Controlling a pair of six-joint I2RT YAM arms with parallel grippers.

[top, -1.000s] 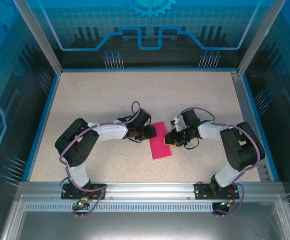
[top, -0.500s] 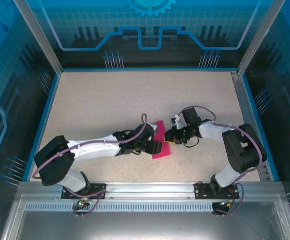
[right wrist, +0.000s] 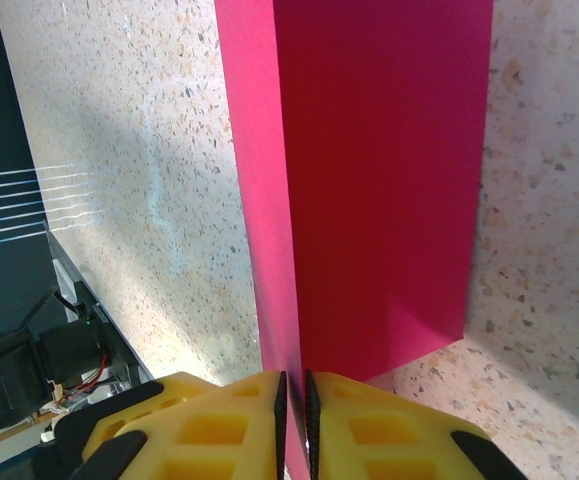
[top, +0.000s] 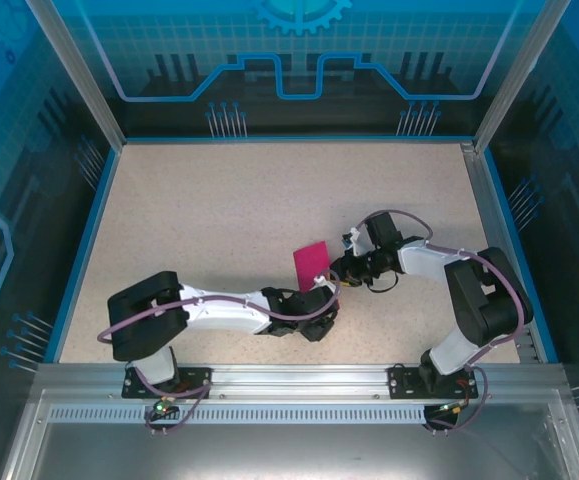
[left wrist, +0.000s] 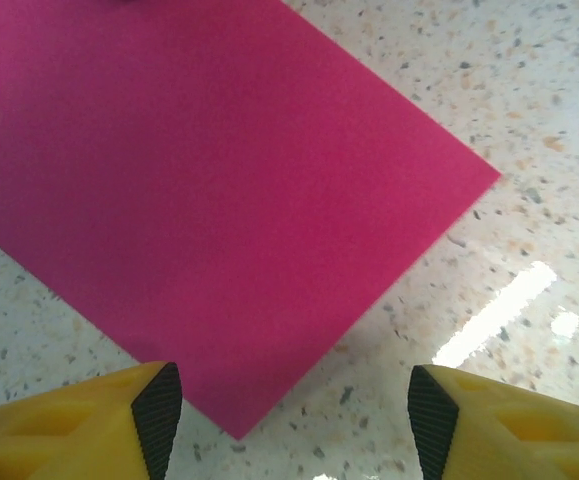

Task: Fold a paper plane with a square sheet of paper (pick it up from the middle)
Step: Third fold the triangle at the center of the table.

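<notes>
— At the middle of the table [top: 199, 220], what holds the pink paper [top: 311, 264]?
— Right gripper [top: 337, 272], jaws pinched on its edge.
— And the left gripper [top: 321, 318]?
— Spread wide, at the paper's near corner.

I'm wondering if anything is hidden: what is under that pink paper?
Speckled table shows beside the pink paper, whose edge the right tool pinches. Whatever lies directly beneath is covered by the sheet, so I cannot tell.
</notes>
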